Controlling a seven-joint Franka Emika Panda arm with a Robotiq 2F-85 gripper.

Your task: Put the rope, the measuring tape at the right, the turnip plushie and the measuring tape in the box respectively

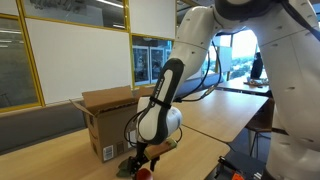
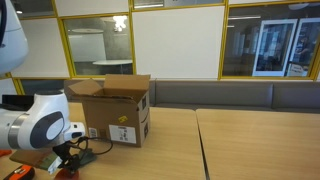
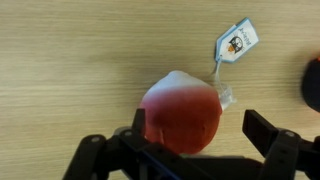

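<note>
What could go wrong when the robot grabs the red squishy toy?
The turnip plushie sits nearer one side of the open gripper, so closing might nudge it sideways instead of pinching it. Its paper tag sticks out and could catch on a raised flap of the box.

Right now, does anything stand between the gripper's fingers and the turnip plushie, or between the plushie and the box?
Only a green object does, between the plushie and the box. The turnip plushie lies on bare table between the open fingers; the box stands open-topped close by.
</note>
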